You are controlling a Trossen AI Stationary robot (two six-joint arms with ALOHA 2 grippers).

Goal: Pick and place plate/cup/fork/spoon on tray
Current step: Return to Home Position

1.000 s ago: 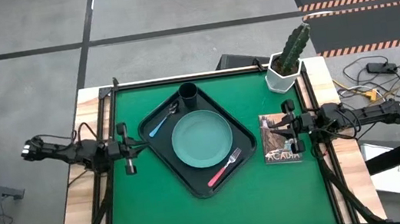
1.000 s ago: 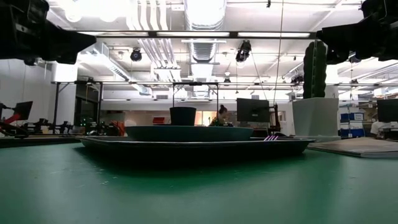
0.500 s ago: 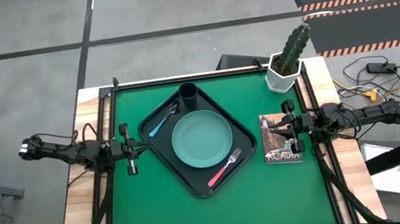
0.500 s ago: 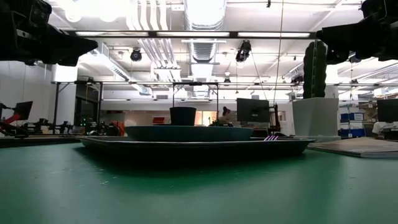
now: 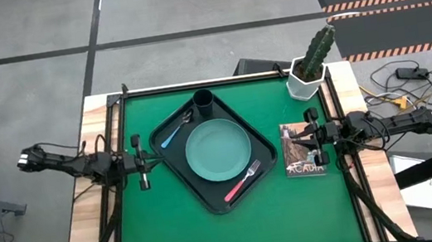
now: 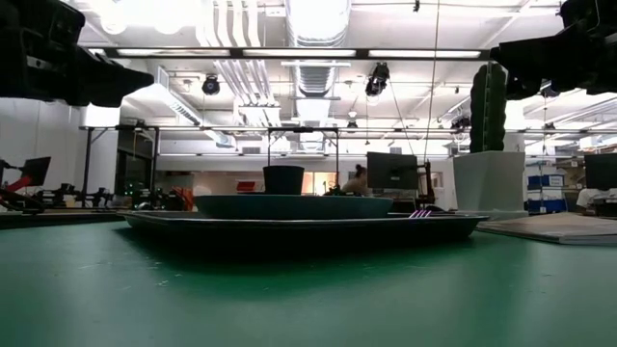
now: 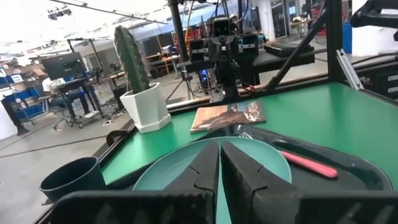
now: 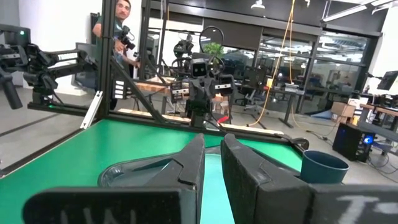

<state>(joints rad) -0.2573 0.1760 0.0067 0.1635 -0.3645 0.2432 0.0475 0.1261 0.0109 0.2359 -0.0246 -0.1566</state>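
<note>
Grippers sat shut at mid-frame in the high view, left gripper point(image 5: 139, 159) beside the tray point(image 5: 173, 162), right gripper point(image 5: 313, 135) over a book point(image 5: 304, 160). Only that view showed the spoon point(image 5: 173, 132); cup point(image 5: 203, 100), plate point(image 5: 218, 150) and fork point(image 5: 242, 181) lay on the tray.

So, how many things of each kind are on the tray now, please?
Plate: 1
Cup: 1
Fork: 1
Spoon: 1
Total: 4 on the tray
</note>
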